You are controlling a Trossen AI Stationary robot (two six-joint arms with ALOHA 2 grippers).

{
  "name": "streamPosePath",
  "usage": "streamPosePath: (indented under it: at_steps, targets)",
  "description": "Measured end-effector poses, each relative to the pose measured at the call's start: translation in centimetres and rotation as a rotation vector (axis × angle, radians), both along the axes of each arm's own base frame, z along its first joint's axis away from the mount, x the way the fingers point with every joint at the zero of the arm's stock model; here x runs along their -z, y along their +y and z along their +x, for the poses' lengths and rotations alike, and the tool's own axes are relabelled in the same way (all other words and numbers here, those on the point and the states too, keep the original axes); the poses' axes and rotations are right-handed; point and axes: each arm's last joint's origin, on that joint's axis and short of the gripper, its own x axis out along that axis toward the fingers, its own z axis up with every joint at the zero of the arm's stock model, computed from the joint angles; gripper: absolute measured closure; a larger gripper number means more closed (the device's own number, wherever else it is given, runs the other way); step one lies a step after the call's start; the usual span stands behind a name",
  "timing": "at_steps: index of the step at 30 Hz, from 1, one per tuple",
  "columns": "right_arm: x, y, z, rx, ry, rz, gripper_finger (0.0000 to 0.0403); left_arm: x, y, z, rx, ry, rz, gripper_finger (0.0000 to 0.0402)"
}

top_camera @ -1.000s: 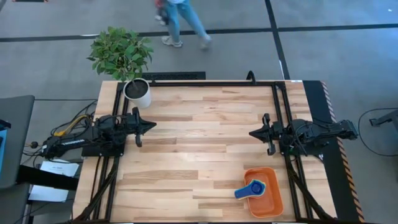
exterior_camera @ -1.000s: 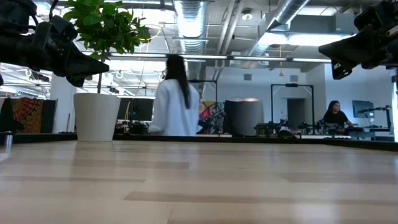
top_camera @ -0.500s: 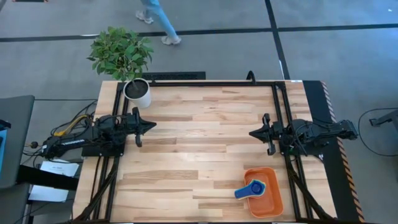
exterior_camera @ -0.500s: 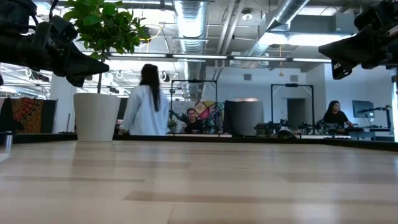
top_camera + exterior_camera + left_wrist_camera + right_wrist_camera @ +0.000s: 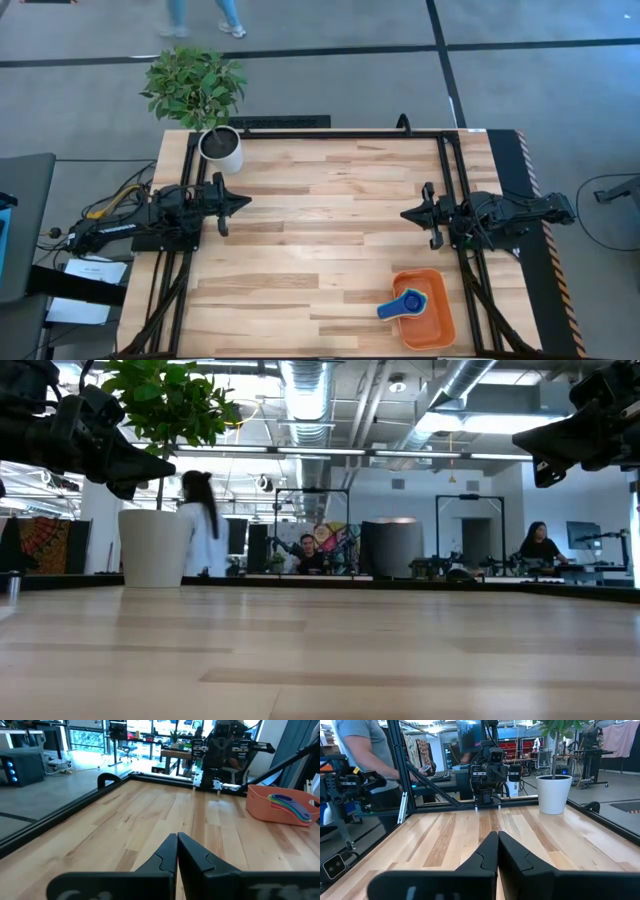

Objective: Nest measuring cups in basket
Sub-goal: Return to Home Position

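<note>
Both arms parked at the bench sides, cups nested in the basket.

Left hand (image 5: 246, 202) raised above the left side of the bench (image 5: 320, 240), fingers pressed together with no gap, empty, pointing toward the middle. Right hand (image 5: 404, 213) opposite at the right side, likewise closed and empty, well apart from the left hand. Measuring cups (image 5: 403, 303) stacked as one nest inside the basket (image 5: 437, 325), blue cup on top, its handle reaching over the rim toward the bench middle. Handles fanned in several colours in the left wrist view. Basket flat on the bench near the corner on the right arm's side, clear of both hands. White plant pot (image 5: 221, 149) with a leafy plant at the corner on the left arm's side, well apart from the basket. Beyond the bench, a person (image 5: 200, 525) just beside the pot in the low view.
</note>
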Motion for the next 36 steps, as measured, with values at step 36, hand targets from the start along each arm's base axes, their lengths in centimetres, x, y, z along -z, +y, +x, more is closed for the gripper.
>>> streamPosePath:
  at_steps: [36]
  targets:
    - [0.00,0.00,0.00,0.000,0.000,0.000,0.0365,0.01,0.00,0.00,0.000,0.000,0.000,0.0402]
